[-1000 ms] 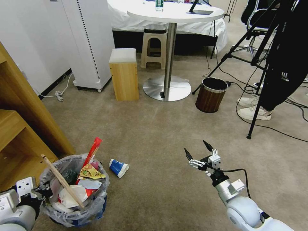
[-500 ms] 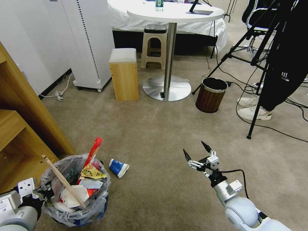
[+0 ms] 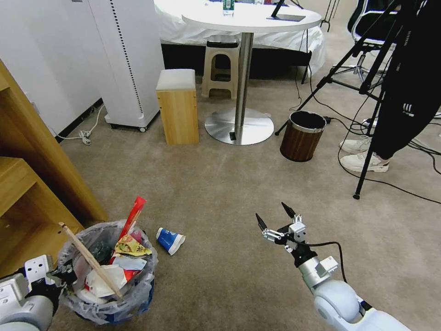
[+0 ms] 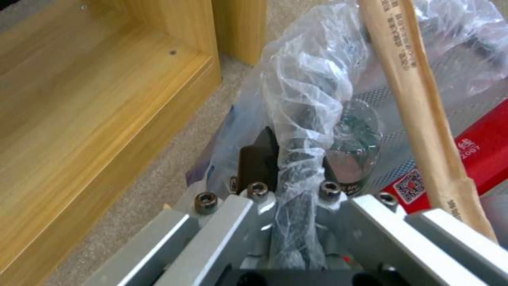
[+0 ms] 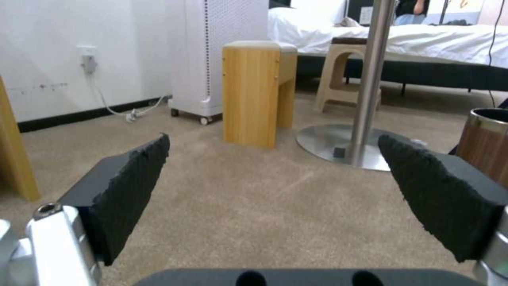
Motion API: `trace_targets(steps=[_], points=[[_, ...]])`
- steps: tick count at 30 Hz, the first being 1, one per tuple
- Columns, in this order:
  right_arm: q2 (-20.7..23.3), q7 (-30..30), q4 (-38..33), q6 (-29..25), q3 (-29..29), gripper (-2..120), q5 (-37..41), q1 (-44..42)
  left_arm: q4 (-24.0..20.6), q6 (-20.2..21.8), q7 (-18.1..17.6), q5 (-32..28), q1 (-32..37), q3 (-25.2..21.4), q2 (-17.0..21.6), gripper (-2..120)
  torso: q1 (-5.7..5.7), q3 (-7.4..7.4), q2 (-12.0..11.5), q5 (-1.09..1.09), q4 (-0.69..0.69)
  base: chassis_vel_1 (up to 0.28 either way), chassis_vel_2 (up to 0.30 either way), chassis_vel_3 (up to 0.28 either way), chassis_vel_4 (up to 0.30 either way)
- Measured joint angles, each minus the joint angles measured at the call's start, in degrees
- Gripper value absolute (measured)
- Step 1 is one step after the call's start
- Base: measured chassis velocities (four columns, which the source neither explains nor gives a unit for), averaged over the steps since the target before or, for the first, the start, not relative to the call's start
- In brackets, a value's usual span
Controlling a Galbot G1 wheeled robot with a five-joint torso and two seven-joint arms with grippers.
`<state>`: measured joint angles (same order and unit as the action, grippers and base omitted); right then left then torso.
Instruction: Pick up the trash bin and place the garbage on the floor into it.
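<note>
Left hand [image 4: 288, 178]: fingers pressed together on the bagged rim of the trash bin [image 3: 108, 271], crinkled plastic bunched between the pads. We judge this grip shallow, since what shows between the pads is mostly liner film; if the film slips or tears, the bin could tilt or drop and spill.

Just beyond this hand, inside the bin: a wooden stick [image 3: 89, 261] leaning out over the rim, a red wrapper [image 3: 133, 215] standing tall, a yellow wrapper and white paper piled high. The load sits at rim level, so any jolt or tilt could shed pieces back onto the floor [image 3: 220, 184]. The wooden shelf unit [image 3: 32, 184] stands close beside this hand; a swing that way risks a knock.

Right hand [image 3: 274, 219]: fingers spread wide, nothing between them, hovering above the carpet well apart from the bin.

Remaining garbage we can see: one blue-white paper cup [image 3: 169, 240] lying on its side, just beside the bin and between the two hands. Risks as we judge them: the cup rolls when touched, or it is crushed and squirts out of the pads. Dropping it into an already full bin may dislodge the stick.
</note>
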<state>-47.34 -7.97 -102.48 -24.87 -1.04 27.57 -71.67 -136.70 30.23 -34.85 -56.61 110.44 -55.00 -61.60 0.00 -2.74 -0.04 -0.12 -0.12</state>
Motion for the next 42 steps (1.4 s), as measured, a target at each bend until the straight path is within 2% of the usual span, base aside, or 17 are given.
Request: trace_targets(steps=[19, 42], points=[[0.0, 0.9, 0.8, -1.4, 0.5, 100, -1.2, 0.4, -1.0, -0.1, 0.2, 1.2, 1.2, -0.4, -1.6, 1, 0.00, 0.00, 0.0, 0.00, 0.00, 0.000, 0.000, 0.000, 0.000], [-0.5, 1.4, 2.2, -3.0, 1.9, 100, -1.1, 1.5, -0.3, -0.5, 0.2, 1.4, 0.7, 0.3, -1.7, 1, 0.00, 0.00, 0.0, 0.00, 0.00, 0.000, 0.000, 0.000, 0.000]])
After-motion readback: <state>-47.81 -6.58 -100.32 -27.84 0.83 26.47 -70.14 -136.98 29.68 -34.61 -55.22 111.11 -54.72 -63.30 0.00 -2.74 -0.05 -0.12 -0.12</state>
